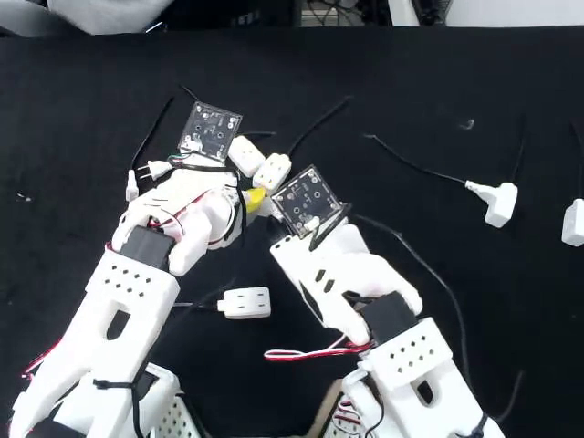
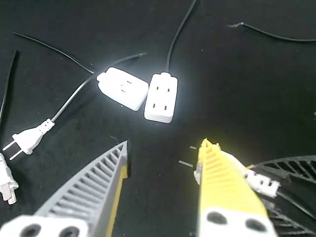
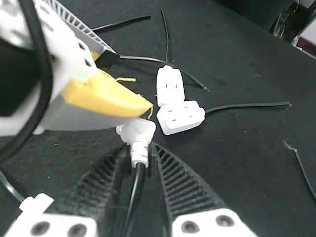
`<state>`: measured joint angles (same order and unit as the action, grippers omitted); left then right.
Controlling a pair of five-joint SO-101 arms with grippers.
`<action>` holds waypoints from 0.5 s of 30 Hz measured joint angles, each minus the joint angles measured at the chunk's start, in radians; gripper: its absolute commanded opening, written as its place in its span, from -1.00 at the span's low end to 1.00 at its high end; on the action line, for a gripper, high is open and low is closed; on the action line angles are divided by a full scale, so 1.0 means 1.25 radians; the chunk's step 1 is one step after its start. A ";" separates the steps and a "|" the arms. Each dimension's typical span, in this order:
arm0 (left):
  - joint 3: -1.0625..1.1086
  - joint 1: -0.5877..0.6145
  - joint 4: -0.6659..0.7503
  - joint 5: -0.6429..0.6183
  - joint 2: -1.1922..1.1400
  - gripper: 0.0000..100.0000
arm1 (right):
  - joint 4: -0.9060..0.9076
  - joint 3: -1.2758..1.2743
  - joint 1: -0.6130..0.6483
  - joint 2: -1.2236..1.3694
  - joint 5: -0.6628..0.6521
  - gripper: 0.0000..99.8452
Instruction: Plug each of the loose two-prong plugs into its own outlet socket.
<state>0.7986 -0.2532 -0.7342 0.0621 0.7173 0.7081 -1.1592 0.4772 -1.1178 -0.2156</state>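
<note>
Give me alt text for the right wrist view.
The right gripper is shut on a white plug with a black cord, and the open left gripper is close beside it. Just past the plug, two white sockets lie side by side on the black table.

A black table [image 1: 429, 82] takes almost the whole high view. Its surface is matt and very dark, with a few small pale specks [image 1: 467, 123] on it. Behind its far edge there is a light grey shape [image 1: 100, 13] at one corner, a dark gap with thin cables [image 1: 333, 11] in the middle, and a white surface [image 1: 511, 11] at the other corner. The light on the table is bright and even. In the right wrist view, dark unclear things [image 3: 291, 17] stand beyond the table's edge.
</note>
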 measured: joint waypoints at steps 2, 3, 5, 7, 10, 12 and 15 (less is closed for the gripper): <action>0.000 0.000 0.000 0.000 0.000 -0.54 | 0.000 0.000 0.000 0.000 0.000 -0.98; 0.000 0.000 0.000 0.000 0.000 -0.54 | 0.000 0.000 0.000 0.000 0.000 -0.98; 0.000 0.000 0.000 0.000 0.000 -0.54 | 0.000 0.000 0.000 0.000 0.002 -0.98; 0.000 0.000 0.000 0.000 0.000 -0.54 | 0.000 0.000 0.000 0.000 0.014 -0.98; 0.004 0.000 0.000 0.000 0.000 -0.54 | 0.000 0.000 0.000 0.000 0.020 -0.98; 0.014 0.000 0.000 0.000 0.000 -0.54 | 0.000 0.000 0.000 0.000 0.020 -0.98; 0.026 0.000 0.004 0.000 0.000 -0.54 | 0.001 0.000 0.000 0.000 0.020 -0.98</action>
<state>0.8309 -0.2532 -0.7296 0.0621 0.7173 0.7096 -1.1592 0.4772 -1.1178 -0.1910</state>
